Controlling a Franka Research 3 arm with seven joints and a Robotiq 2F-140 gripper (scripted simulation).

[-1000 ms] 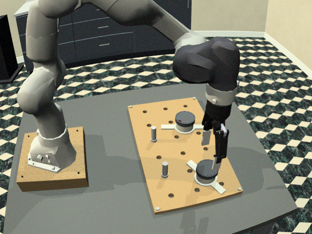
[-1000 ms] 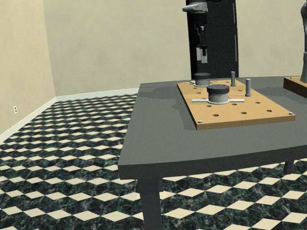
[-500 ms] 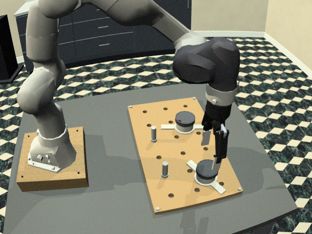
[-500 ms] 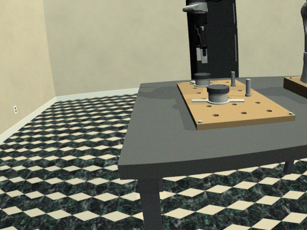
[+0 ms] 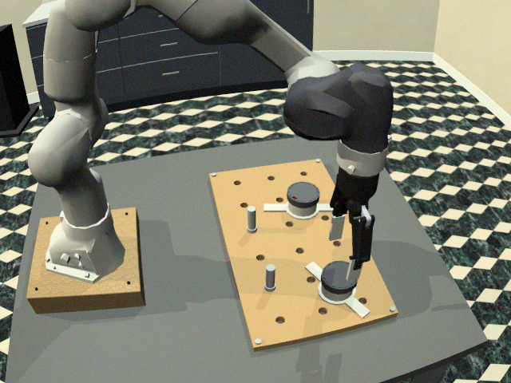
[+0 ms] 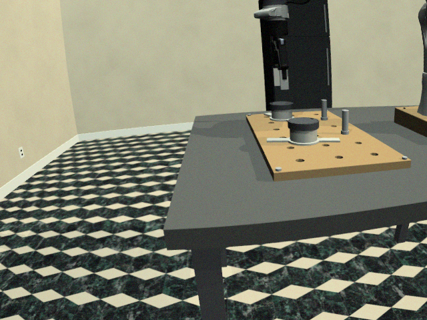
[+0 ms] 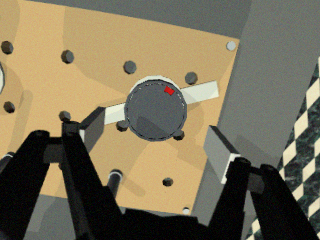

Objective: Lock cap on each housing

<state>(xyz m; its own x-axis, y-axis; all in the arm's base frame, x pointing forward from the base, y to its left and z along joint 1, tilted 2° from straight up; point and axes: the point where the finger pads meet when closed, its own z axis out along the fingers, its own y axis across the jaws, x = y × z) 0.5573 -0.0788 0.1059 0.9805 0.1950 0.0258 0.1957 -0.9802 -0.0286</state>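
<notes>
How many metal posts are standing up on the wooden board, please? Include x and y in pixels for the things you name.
2. One post (image 5: pixel 251 219) (image 6: pixel 323 109) stands left of the housing with the visible red mark in the top view; the other (image 5: pixel 270 277) (image 6: pixel 345 121) stands left of the housing below the gripper (image 5: pixel 346 251) (image 6: pixel 281 83) (image 7: pixel 159 142).

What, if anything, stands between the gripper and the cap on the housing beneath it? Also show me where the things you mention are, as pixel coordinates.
Nothing visible does: the open gripper (image 5: pixel 344 249) (image 6: pixel 280 79) (image 7: pixel 156 128) hovers above the cap (image 5: pixel 336 275) (image 6: pixel 281 105) (image 7: pixel 156 110), and the nearest peg (image 5: pixel 270 277) (image 6: pixel 323 109) (image 7: pixel 115 180) stands off to one side.
</notes>
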